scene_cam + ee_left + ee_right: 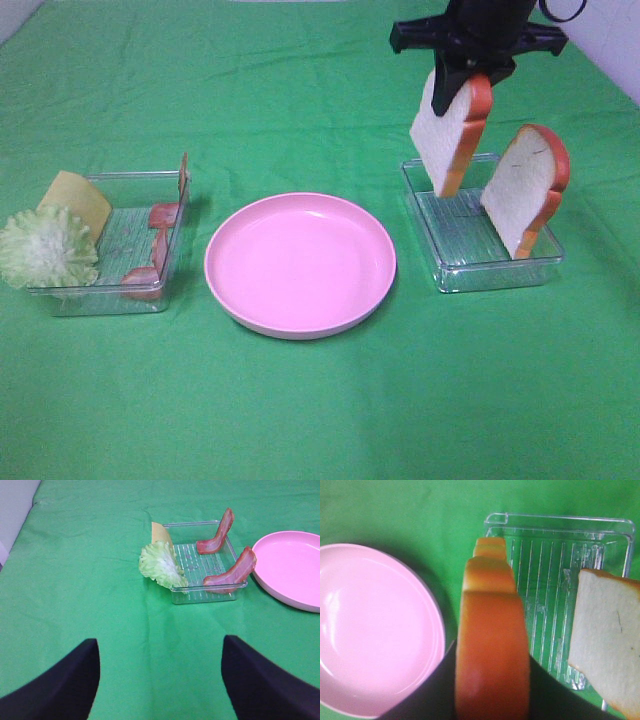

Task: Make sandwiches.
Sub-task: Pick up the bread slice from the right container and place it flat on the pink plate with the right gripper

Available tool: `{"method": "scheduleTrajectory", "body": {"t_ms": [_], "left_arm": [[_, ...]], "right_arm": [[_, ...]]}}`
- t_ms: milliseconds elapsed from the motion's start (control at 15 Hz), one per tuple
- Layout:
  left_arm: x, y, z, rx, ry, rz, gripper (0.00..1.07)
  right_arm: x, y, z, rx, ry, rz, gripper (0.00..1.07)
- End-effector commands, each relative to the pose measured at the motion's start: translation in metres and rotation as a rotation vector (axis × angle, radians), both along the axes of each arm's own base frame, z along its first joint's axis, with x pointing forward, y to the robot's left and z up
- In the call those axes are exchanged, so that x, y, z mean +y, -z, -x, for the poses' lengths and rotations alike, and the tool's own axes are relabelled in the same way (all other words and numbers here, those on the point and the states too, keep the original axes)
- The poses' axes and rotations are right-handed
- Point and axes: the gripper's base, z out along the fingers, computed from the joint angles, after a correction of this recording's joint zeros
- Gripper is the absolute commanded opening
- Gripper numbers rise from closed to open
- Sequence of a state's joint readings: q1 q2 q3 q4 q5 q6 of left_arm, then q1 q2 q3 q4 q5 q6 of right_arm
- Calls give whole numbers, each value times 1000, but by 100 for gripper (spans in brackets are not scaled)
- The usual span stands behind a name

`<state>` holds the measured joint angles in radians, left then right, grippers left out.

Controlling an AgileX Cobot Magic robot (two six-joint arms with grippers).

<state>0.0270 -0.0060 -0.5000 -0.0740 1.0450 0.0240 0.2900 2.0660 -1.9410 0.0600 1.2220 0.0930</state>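
One pink plate (300, 265) lies nearest; beyond, lettuce (45, 247), cheese (78, 200) and bacon (160, 215) rest in the left tray (95, 300), and a bread slice (525, 190) leans in the right tray (500, 275). Farthest, above that tray, the right end effector (468, 85) pinches a second slice (448, 135), seemingly stiff and light, by its crust. The left end effector (160, 680) is spread.

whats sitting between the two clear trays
Only the pink plate lies between the left tray and the right tray; the exterior high view shows it clearly.

Right arm (490, 20) cut by top edge; held bread slice (492, 650) blurred; pink plate (295, 565) cropped.
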Motion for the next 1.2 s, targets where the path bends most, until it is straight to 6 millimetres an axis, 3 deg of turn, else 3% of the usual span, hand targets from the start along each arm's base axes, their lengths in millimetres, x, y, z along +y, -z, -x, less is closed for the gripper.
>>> {"method": "scheduleTrajectory", "body": {"t_ms": [67, 133, 200, 333, 533, 600, 667, 733, 933, 1200], "left_arm": [[0, 0, 2, -26, -1, 4, 67], [0, 0, 2, -26, -1, 4, 67], [0, 0, 2, -26, -1, 4, 67], [0, 0, 2, -26, -1, 4, 67], [0, 0, 2, -26, -1, 4, 67], [0, 0, 2, -26, -1, 4, 67], [0, 0, 2, -26, -1, 4, 67], [0, 0, 2, -26, -1, 4, 67], [0, 0, 2, -26, -1, 4, 67], [0, 0, 2, -26, -1, 4, 67]], "right_arm": [[-2, -34, 24, 10, -19, -64, 0], [-2, -42, 41, 23, -59, -109, 0], [-1, -37, 53, 62, -78, -149, 0], [9, -17, 70, 99, -107, -307, 0], [23, 17, 77, 110, -94, -512, 0], [31, 42, 76, 110, -47, -631, 0], [31, 42, 76, 110, -47, -631, 0], [39, 60, 67, 117, -4, -726, 0], [48, 88, 55, 163, 59, -829, 0], [54, 136, 46, 268, 146, -884, 0]]}}
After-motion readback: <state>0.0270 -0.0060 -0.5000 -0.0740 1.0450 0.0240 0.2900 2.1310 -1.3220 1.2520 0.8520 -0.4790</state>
